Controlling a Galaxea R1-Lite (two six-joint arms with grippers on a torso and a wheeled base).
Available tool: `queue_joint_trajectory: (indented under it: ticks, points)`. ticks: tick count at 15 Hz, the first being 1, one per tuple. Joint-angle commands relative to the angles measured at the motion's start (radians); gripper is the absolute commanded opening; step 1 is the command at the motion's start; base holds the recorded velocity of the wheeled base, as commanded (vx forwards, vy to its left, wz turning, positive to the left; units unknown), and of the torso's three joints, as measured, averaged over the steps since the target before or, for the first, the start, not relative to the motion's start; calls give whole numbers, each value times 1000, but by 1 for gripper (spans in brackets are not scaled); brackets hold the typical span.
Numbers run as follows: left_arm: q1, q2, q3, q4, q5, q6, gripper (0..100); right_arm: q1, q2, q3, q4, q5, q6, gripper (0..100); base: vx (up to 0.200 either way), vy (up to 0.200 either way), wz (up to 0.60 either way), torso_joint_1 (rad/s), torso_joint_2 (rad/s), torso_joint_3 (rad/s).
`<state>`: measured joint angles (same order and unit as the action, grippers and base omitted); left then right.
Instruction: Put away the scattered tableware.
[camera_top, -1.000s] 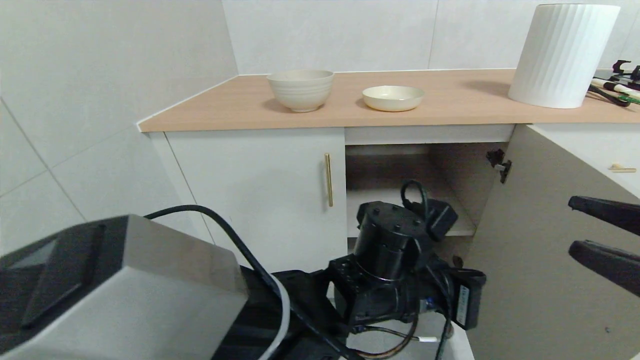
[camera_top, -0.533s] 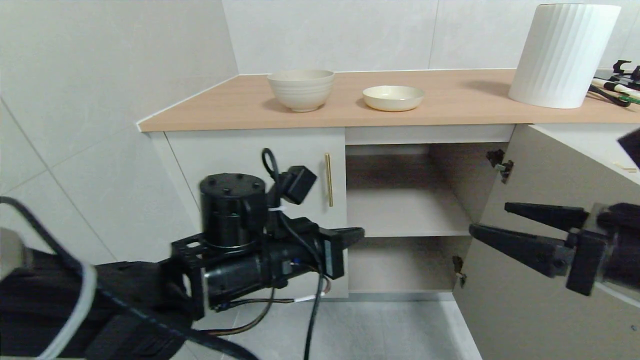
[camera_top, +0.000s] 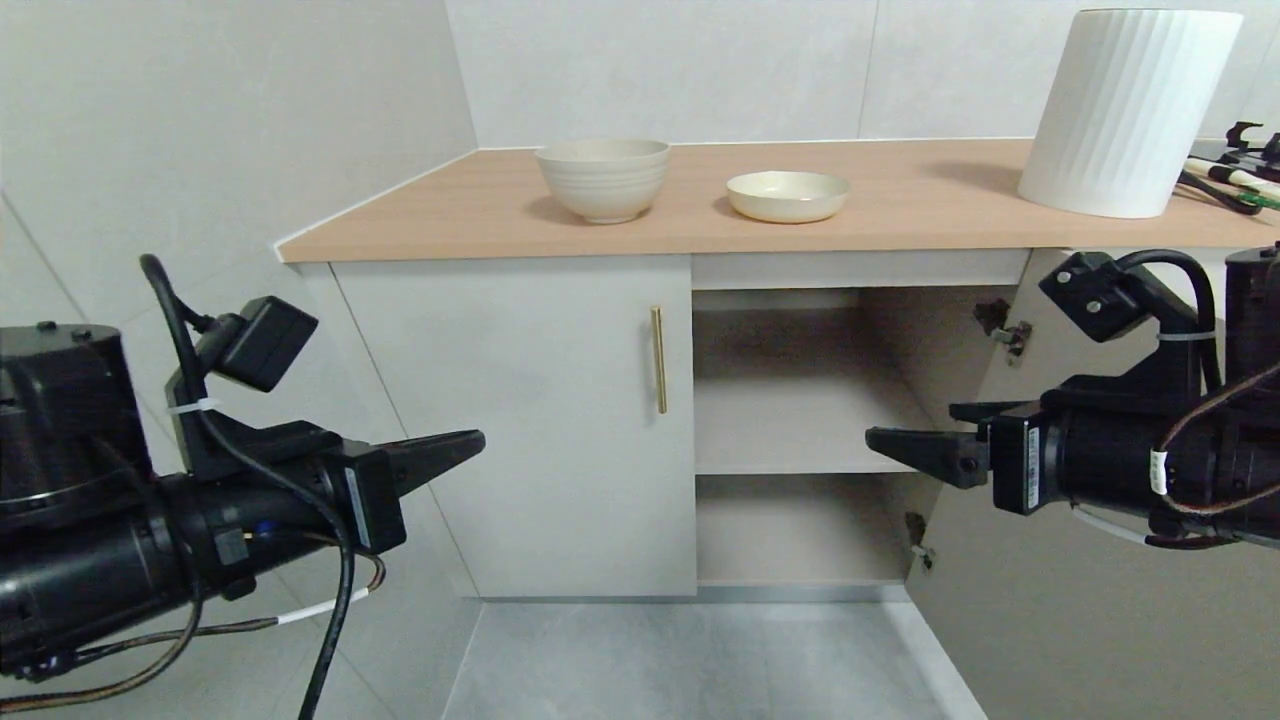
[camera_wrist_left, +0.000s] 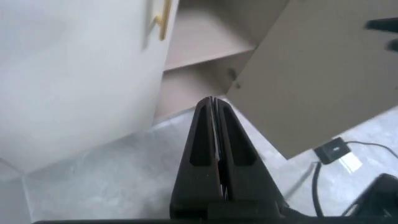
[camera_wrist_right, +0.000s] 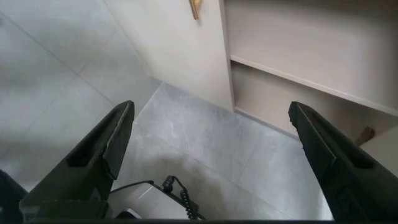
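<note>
The fingers of my left gripper are pressed flat together with nothing between them, and they point out over the grey floor toward the foot of the cabinet. The fingers of my right gripper are spread wide and hold nothing. From the head view, the left gripper hangs low in front of the tiled wall, with its fingertips over the left part of the closed door. The right gripper is level with the shelf, at the right side of the opening and in front of the open door. I cannot tell whether it touches that door. The closed door carries a brass handle along its inner edge. Up on the countertop, well above both grippers, the bowl stands upright over the closed door. The shallow dish sits near it on the right, apart from it and above the open compartment. Farther right stands a tall white ribbed container, with a few tools lying at the counter's edge beyond it.
</note>
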<state>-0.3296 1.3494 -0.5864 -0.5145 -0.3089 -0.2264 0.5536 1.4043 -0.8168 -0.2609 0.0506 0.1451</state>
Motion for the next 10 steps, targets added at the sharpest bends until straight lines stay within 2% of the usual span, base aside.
queue_joint_trajectory:
  ticks: [1, 2, 3, 5, 7, 10]
  points:
    - [6, -38, 0, 2, -9, -1, 0, 0, -31, 11, 3, -8, 1, 100, 0, 0, 0, 0, 0, 0]
    - [6, -39, -3, 2, -9, -2, 0, 0, -34, 7, 3, -14, -1, 100, 0, 0, 0, 0, 0, 0]
    - [6, -39, -7, -1, -9, -8, 100, 0, -34, 7, 2, -26, -1, 100, 0, 0, 0, 0, 0, 0]
    - [23, -41, -24, 2, -4, -36, 100, 0, -33, 4, 2, -35, -1, 100, 0, 0, 0, 0, 0, 0]
    - [52, -53, -33, 4, -2, -39, 100, 0, -33, -7, 3, -37, -1, 100, 0, 0, 0, 0, 0, 0]
    - [60, -79, -59, 37, -4, -67, 100, 0, -33, -7, 3, -43, -1, 100, 0, 0, 0, 0, 0, 0]
